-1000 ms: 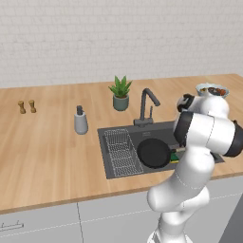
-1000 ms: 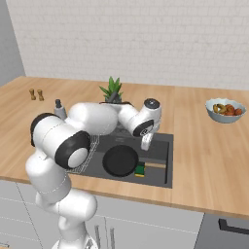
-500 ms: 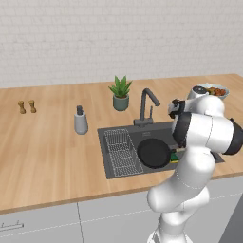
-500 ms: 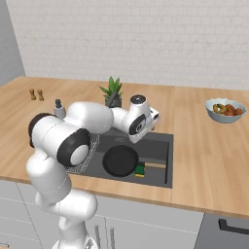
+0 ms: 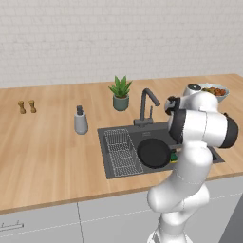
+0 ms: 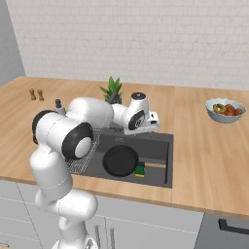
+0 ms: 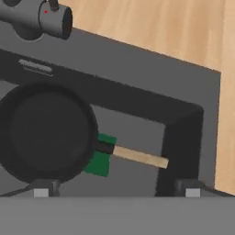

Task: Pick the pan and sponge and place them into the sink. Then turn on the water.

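My gripper (image 7: 116, 190): spread wide and holding nothing, hanging over the sink with both tips at the bottom of my hand view; in the right base view my hand sits above the back edge of the basin
Fingertips (image 7: 41, 192): apart, one on each side, touching nothing
Pan (image 7: 46, 133): lying flat on the sink floor below my gripper and off to its left in the hand view; its pale wooden-looking handle runs across beneath my gripper
Sponge (image 7: 101, 158): green top showing, on the sink floor under the root of the pan's handle, partly covered by the pan's rim, just below my gripper
Sink (image 7: 183, 137): dark grey basin directly beneath my gripper, its wall rising close by my right-side tip
Faucet (image 7: 48, 18): dark spout ahead of my gripper and to the left in the hand view; I see no stream from it
Wire rack (image 5: 118, 152): inside the sink, beyond the pan from my gripper
Worktop (image 7: 151, 27): wood, past the sink's far rim from my gripper
Soap bottle (image 5: 80, 122): on the worktop, well away from my gripper
Plant (image 5: 120, 92): behind the faucet
Fruit bowl (image 6: 224, 110): on the worktop, well apart from my gripper
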You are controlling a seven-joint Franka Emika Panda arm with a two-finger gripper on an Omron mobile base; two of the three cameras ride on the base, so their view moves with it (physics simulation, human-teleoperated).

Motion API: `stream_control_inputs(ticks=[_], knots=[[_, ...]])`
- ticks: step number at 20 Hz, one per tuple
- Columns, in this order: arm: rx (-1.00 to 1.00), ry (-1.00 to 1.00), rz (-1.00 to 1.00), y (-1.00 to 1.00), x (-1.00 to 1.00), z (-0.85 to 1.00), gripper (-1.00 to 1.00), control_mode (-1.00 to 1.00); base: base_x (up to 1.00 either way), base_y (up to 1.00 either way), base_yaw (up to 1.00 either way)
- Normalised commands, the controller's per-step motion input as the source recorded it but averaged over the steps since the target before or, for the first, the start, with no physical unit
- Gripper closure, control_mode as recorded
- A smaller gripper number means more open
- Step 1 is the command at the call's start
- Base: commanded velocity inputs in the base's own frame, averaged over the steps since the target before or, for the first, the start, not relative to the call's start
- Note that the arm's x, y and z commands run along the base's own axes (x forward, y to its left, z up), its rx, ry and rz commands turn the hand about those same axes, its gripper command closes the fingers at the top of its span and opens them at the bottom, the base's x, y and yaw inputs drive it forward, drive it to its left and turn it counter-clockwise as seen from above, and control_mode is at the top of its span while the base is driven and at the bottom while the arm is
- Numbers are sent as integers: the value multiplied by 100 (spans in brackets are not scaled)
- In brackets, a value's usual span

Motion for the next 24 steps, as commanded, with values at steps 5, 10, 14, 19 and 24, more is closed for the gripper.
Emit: stream_control_inputs(ticks=[5, 10, 14, 19, 24], knots=[[27, 0, -53, 0, 0, 0, -100, -100, 0, 0, 0], [3, 1, -11, -8, 0, 0, -100, -100, 0, 0, 0], [11, -6, -1, 0, 0, -3, -100, -100, 0, 0, 0], [16, -20, -1, 0, 0, -9, -100, -100, 0, 0, 0], [26, -19, 0, 6, 5, 0, -100, -100, 0, 0, 0]])
